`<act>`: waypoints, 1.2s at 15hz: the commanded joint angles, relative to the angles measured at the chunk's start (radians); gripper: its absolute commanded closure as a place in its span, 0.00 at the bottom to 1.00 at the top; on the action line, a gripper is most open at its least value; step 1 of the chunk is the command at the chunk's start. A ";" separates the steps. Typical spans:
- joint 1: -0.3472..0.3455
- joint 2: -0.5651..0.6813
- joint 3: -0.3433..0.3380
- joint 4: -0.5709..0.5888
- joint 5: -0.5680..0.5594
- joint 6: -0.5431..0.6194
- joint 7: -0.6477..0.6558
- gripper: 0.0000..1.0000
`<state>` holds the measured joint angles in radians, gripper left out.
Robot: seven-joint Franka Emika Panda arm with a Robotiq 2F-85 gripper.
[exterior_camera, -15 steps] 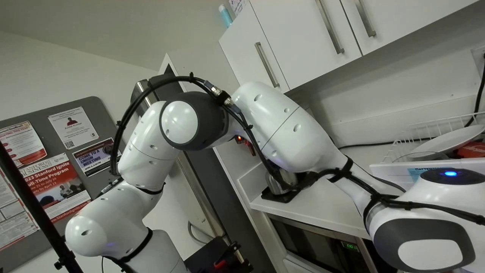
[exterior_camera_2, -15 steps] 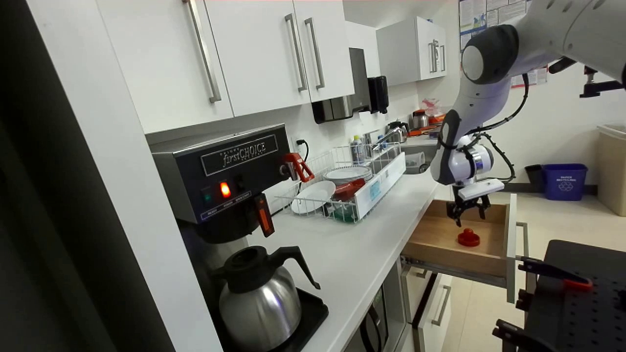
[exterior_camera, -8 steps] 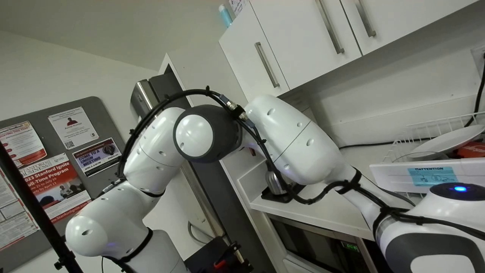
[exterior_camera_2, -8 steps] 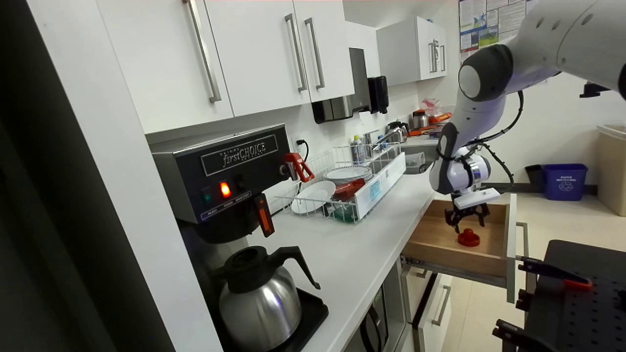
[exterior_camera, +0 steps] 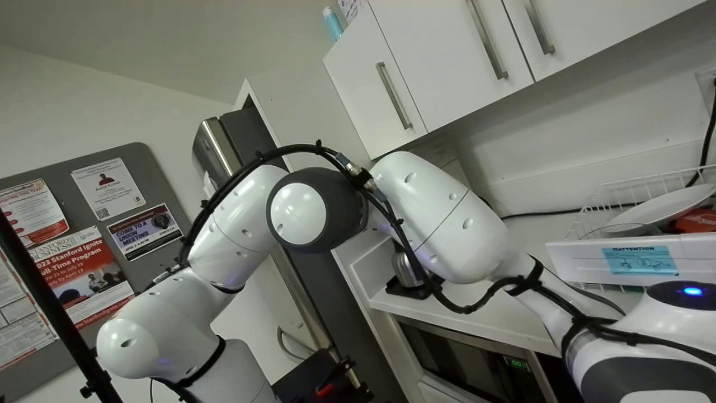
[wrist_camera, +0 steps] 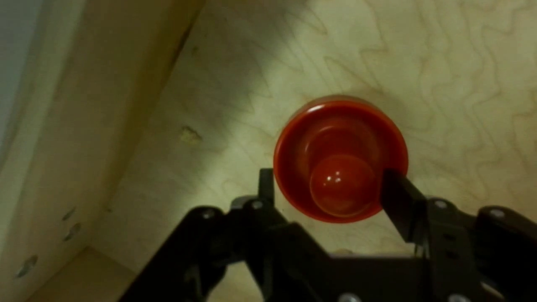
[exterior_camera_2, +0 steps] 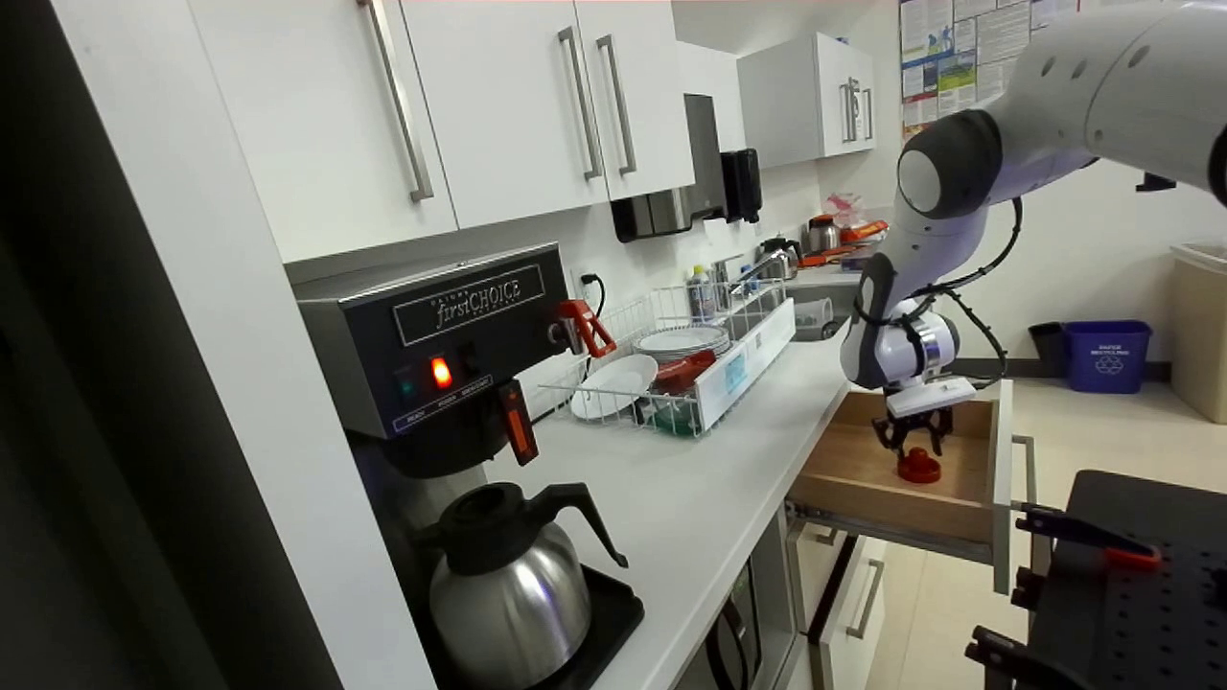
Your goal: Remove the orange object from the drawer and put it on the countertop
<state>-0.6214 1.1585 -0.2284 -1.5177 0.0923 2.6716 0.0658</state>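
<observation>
The orange object [exterior_camera_2: 919, 471], a red-orange round dish shape with a ball-like knob, rests on the wooden floor of the pulled-out drawer [exterior_camera_2: 1002, 479]. My gripper [wrist_camera: 328, 171] is down over it, jaws apart on either side of the knob. In the wrist view the left fingertip [wrist_camera: 266, 184] appears just outside the rim, with a gap to the knob. The right finger [wrist_camera: 398, 201] overlaps the rim close to the knob; contact there cannot be made out. Beside the drawer runs the long pale countertop [exterior_camera_2: 671, 489].
A wire dish rack [exterior_camera_2: 743, 369] with plates stands along the wall side of the countertop. Closer in are the coffee machine [exterior_camera_2: 451, 335] and a steel carafe [exterior_camera_2: 513, 604]. A black perforated stand [exterior_camera_2: 1141, 594] with clamps is near the drawer front. Drawer walls enclose the gripper.
The arm has lowered my gripper into the drawer, down around the orange object. Its fingertips have come somewhat closer together. The object has not moved.
</observation>
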 commanded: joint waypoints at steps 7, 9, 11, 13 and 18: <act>0.052 -0.058 -0.053 -0.042 0.011 -0.018 0.038 0.86; 0.044 -0.114 -0.046 -0.083 0.008 -0.027 0.004 0.86; 0.053 -0.172 -0.056 -0.119 -0.005 -0.056 -0.013 0.86; 0.068 -0.240 -0.068 -0.165 -0.026 -0.097 -0.040 0.86; 0.105 -0.396 -0.082 -0.271 -0.058 -0.116 -0.083 0.86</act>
<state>-0.5543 0.8916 -0.2954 -1.6685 0.0537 2.5712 0.0102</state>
